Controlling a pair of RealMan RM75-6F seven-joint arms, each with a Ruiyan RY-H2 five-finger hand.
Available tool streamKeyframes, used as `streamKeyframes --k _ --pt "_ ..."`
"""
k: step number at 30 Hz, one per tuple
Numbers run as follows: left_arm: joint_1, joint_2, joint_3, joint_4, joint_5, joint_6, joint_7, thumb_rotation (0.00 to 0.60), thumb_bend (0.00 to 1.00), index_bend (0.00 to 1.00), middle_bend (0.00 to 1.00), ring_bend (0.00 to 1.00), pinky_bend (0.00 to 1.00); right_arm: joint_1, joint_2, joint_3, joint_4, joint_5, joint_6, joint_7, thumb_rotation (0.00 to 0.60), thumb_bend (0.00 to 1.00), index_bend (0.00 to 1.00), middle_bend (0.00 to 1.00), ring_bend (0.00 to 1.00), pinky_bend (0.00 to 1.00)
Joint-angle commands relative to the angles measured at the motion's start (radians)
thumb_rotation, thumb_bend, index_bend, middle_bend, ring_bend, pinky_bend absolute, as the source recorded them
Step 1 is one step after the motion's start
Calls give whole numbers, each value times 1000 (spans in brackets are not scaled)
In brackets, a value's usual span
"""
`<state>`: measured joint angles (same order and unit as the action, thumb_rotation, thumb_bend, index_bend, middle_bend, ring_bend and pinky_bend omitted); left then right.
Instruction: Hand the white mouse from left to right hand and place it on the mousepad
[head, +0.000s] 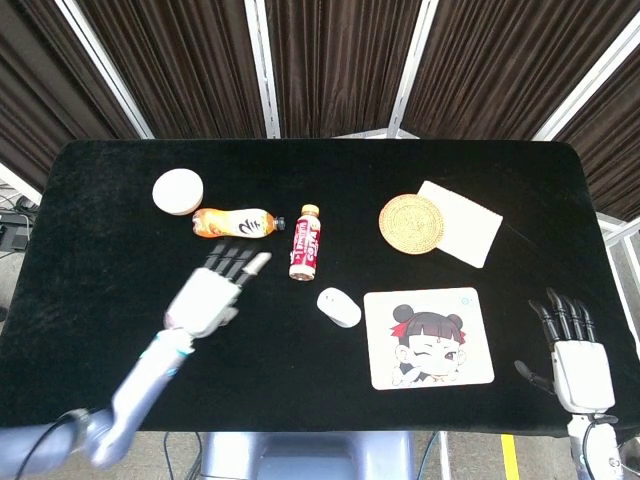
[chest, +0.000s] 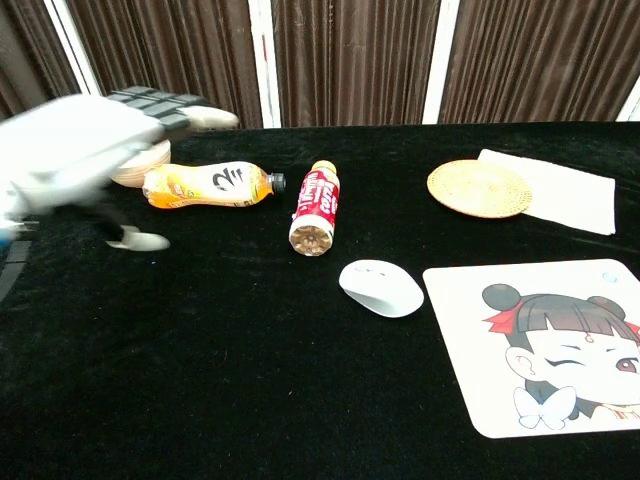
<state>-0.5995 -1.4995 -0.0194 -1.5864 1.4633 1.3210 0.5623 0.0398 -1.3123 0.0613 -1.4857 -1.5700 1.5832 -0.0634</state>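
Observation:
The white mouse (head: 339, 307) (chest: 380, 288) lies on the black table just left of the mousepad (head: 430, 337) (chest: 545, 345), which carries a cartoon girl's face. Nothing touches the mouse. My left hand (head: 212, 292) (chest: 90, 140) is raised well to the mouse's left, fingers stretched out and apart, holding nothing; it is motion-blurred in the chest view. My right hand (head: 572, 350) hovers at the table's front right corner, right of the mousepad, fingers spread and empty. The chest view does not show it.
A red bottle (head: 305, 242) and an orange bottle (head: 234, 223) lie on their sides behind the mouse. A white bowl (head: 178, 191) stands at the back left. A woven coaster (head: 411, 222) overlaps a white cloth (head: 462, 222) at the back right.

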Motion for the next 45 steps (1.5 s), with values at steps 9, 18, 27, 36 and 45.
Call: streamKeyframes --k 9,18,27,36,45 --pt "355 229 221 -46 99 338 -213 600 87 0 0 0 0 6 -1 -25 -17 -25 -20 -45 600 16 50 0 0 0" --pt "481 227 230 90 105 402 -378 600 86 0 0 0 0 21 3 -41 -84 -49 -49 -108 600 21 25 0 0 0" --pt "505 239 196 112 124 397 -443 600 86 0 0 0 0 81 -71 -14 -173 -30 -135 -217 600 34 25 0 0 0" --pt "520 248 176 118 153 397 -474 600 87 0 0 0 0 187 -228 48 -317 28 -259 -495 600 34 25 0 0 0" --pt "537 252 157 144 181 396 -529 600 87 0 0 0 0 300 -522 134 -321 230 -338 -749 600 45 31 0 0 0"
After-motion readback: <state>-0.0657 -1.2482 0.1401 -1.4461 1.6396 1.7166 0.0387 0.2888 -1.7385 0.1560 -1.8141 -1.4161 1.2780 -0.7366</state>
